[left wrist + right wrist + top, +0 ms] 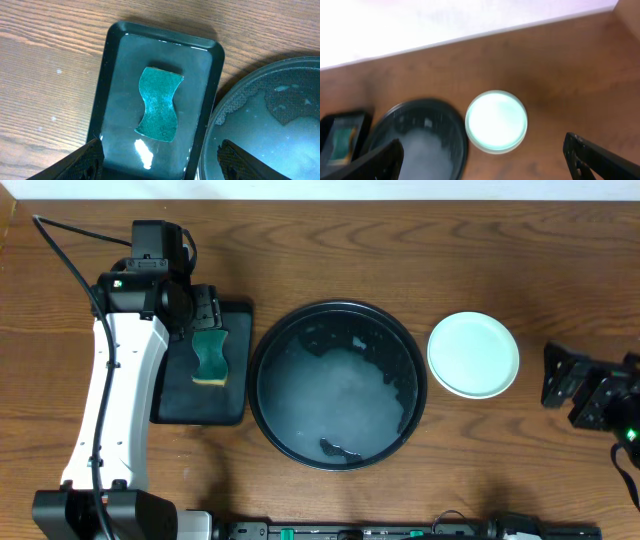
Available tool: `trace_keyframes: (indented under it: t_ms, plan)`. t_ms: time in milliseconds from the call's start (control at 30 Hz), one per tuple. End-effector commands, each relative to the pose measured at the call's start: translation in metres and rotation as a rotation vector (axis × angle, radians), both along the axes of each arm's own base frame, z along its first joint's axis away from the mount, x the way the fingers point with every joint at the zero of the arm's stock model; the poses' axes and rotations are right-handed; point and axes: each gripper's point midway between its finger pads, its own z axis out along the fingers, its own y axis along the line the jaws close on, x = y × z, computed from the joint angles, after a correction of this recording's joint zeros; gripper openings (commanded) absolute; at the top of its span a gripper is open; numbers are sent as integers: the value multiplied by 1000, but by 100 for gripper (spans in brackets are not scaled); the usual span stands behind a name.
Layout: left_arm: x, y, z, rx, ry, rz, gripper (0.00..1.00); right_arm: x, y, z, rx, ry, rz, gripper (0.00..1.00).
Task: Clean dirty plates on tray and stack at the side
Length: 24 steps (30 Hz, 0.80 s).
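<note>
Cleaning looks finished to me: the round pale mint plastic plates [473, 354] sit stacked just right of the large round glossy black tray [254, 380], which holds only sudsy water; the stack's count I cannot tell. My left gripper [162, 162] hangs wide open, empty, over the green sponge [159, 111]; my right gripper [485, 160] gapes empty too.

A brown wood-grain table [330, 240] spreads wide, meeting a bright white wall [420, 20] at its far edge.
</note>
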Motion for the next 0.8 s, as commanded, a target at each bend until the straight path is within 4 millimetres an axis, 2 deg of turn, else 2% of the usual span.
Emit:
trace_keyframes:
  t_ms: [0, 100, 200, 533, 767]
  plan:
    - [1, 5, 2, 16, -1, 9, 74, 6, -2, -5, -51, -46, 10, 99]
    - [1, 5, 2, 16, -1, 9, 74, 12, 1, -16, -80, -123, 38, 99]
    - [1, 5, 2, 16, -1, 9, 74, 17, 4, -36, -87, -193, 47, 99]
    - [1, 5, 2, 16, -1, 9, 74, 35, 19, -126, -102, -449, 108, 99]
    - [1, 5, 2, 16, -1, 9, 74, 37, 24, -171, -103, -568, 120, 99]
